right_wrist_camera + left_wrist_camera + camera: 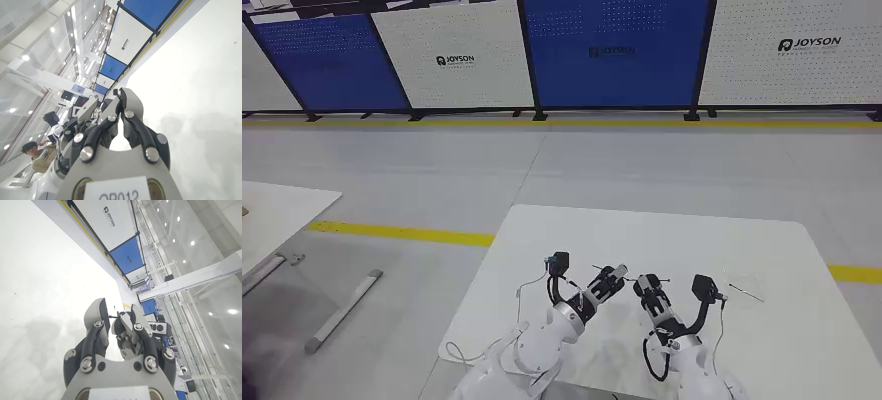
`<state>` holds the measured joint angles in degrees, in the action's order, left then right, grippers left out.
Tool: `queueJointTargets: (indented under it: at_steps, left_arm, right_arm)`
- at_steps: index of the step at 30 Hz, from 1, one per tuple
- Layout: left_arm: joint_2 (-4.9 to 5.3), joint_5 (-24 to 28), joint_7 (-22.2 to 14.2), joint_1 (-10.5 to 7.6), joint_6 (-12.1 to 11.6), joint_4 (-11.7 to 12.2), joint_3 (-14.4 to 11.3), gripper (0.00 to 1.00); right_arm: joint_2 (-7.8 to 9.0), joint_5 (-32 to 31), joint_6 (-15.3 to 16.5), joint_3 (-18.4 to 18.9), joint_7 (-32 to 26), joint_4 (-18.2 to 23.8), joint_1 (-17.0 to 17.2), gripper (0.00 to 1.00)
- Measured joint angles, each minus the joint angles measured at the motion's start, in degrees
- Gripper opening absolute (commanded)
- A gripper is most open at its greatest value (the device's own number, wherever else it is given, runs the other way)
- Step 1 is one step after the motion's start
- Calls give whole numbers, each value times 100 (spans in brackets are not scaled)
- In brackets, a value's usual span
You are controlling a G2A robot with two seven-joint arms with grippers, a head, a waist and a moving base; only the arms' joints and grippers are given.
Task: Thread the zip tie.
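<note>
Both arms sit over the near half of the table, about midway between its left and right edges. Their tips face each other, almost touching. They are held off the surface, I'd guess so the tie has free room at both ends.

The right gripper has its jaws together, clamped on the zip tie. A short dark stub pokes out past the fingertips; head or tail, cannot tell. Pinching close to the end presumably keeps the thin strip stiff and aimed.

The left gripper has its jaws apart, with nothing held that I can see. The right gripper's tip sits in the gap between its fingers. The tie's thin dark end runs across to the inner pad of one finger, touching or just short, unclear. The open stance reads as ready to take the offered end.

The task's thing is in the air, in the right gripper, above the table toward its near edge, not lying on it.

A second thin strip lies flat toward the right edge, well apart from both grippers. Probably a spare tie; too small to be sure.

Judgement: threading is not yet done, as no closed loop is visible. The next move calls for fine alignment. A slight twist in the strip would send the tip astray.
</note>
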<state>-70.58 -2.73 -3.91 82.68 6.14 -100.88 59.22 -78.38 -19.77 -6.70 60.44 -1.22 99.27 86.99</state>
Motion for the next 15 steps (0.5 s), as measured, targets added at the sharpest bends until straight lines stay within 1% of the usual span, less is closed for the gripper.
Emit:
queueJointTargets:
  at_steps: [4, 5, 7, 8, 15]
  left_arm:
    - [-8, -34, -18, -11, 37, 17, -26, 11]
    - [-9, -39, -20, -14, 46, 20, -31, 5]
    - [-13, -47, -21, -20, 61, 27, -36, 4]
    - [-15, -49, -17, -22, 68, 30, -37, 2]
    - [-26, -56, 5, -30, 116, 45, -33, 0]
  right_arm:
    - [-3, -17, 12, 25, 24, 22, 27, 0]
    - [-4, -18, 17, 30, 30, 26, 33, 0]
    - [-7, -4, 35, 39, 42, 31, 45, 0]
    - [-8, 4, 45, 41, 43, 31, 48, 0]
    - [-22, 9, 60, 35, 29, 11, 44, 0]
